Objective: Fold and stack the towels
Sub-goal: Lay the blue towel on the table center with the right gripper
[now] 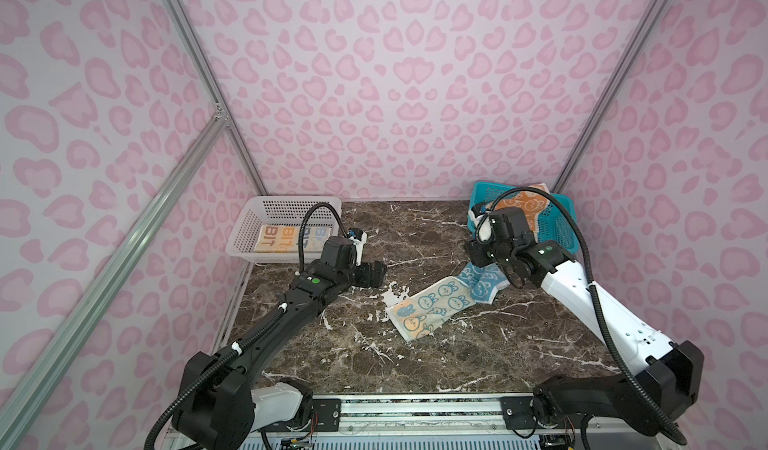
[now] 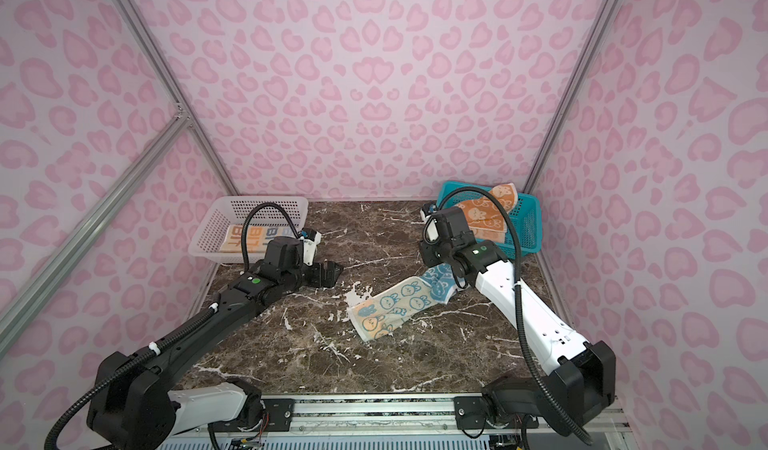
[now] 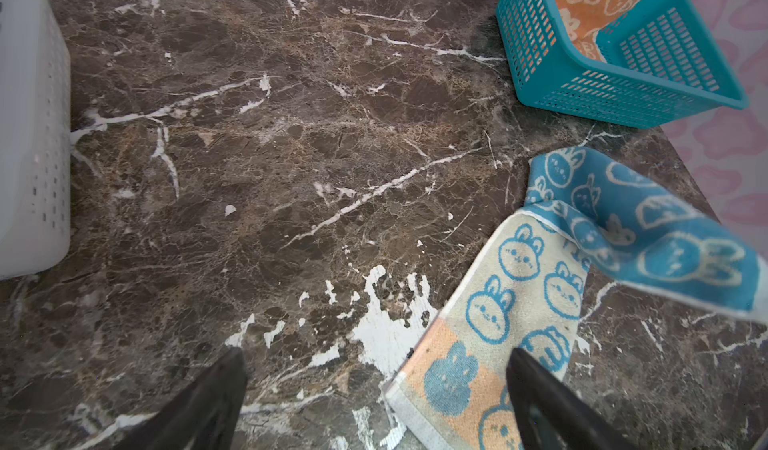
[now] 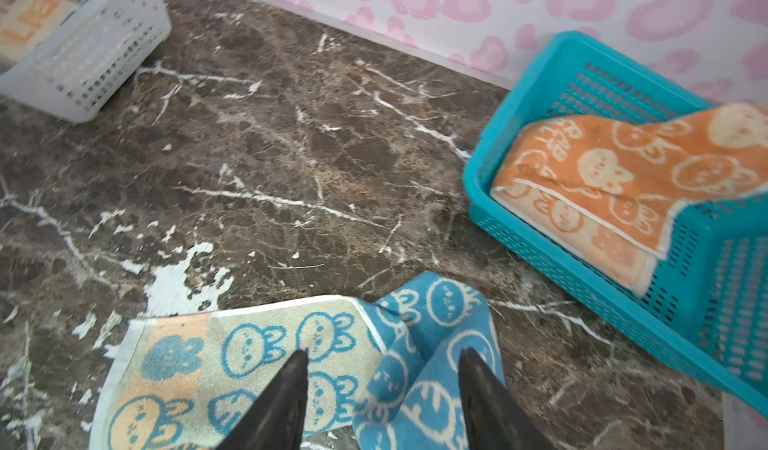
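Spreading the blue terry towel with white rabbits (image 1: pixel 440 298) flat is, I judge, the step in hand; it lies on the dark brown marble table (image 1: pixel 374 352) between the two arms, nearer to the teal plastic mesh basket (image 1: pixel 557 223); its pale reverse side faces up along most of its length, and the end under the right arm is bunched, blue side out. To do this well, I would take one corner at each end, lift only a little and draw the cloth gently apart until the wrinkles go; at the bunched end I must catch a single layer, not the whole lump, or the fold will be crooked later. The right pincer (image 4: pixel 384 350) hangs over that bunched end; its jaws stand partly apart, the cloth shows between them and nothing is clamped; whether the tips touch the terry I cannot tell. The left pincer (image 3: pixel 376 350) is spread wide above the table at the pale end of the blue towel, and it grasps nothing; one fingertip (image 3: pixel 536 385) shows over the towel's corner in the left wrist view. The cream terry towel with orange and blue lettering (image 1: pixel 276 238) lies folded in the white plastic mesh basket (image 1: pixel 249 227); the orange terry towel with white rabbits (image 1: pixel 523 204) lies in the teal basket, one part draped over its far rim, so I judge it is not yet handled.
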Controlling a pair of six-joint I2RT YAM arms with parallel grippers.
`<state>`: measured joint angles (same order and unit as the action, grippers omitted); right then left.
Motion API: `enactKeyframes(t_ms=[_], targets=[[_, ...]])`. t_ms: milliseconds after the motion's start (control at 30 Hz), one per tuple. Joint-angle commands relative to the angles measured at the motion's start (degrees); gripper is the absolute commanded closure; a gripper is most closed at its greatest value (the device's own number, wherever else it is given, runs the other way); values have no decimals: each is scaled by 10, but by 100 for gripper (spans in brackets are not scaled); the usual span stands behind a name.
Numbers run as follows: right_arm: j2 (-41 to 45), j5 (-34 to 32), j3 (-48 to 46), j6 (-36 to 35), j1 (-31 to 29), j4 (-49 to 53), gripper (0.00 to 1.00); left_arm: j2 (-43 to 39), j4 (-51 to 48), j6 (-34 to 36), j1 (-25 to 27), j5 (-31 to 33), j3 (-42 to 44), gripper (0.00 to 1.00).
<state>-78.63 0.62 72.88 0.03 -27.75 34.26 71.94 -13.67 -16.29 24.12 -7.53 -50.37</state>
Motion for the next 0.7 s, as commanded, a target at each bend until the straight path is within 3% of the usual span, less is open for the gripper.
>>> enactKeyframes(t_ms=[0, 233, 467, 667], targets=[[-39, 20, 20, -43, -34, 16, 42, -13, -1, -25, -11, 8, 8, 1], [-113, 58, 29, -32, -129, -6, 42, -54, -2, -67, -61, 19, 47, 1], [-230, 77, 79, 46, -214, -8, 46, -111, -15, -86, -109, 31, 85, 1], [-333, 41, 159, 83, -259, 36, 48, -157, -33, -92, -134, 44, 111, 2]])
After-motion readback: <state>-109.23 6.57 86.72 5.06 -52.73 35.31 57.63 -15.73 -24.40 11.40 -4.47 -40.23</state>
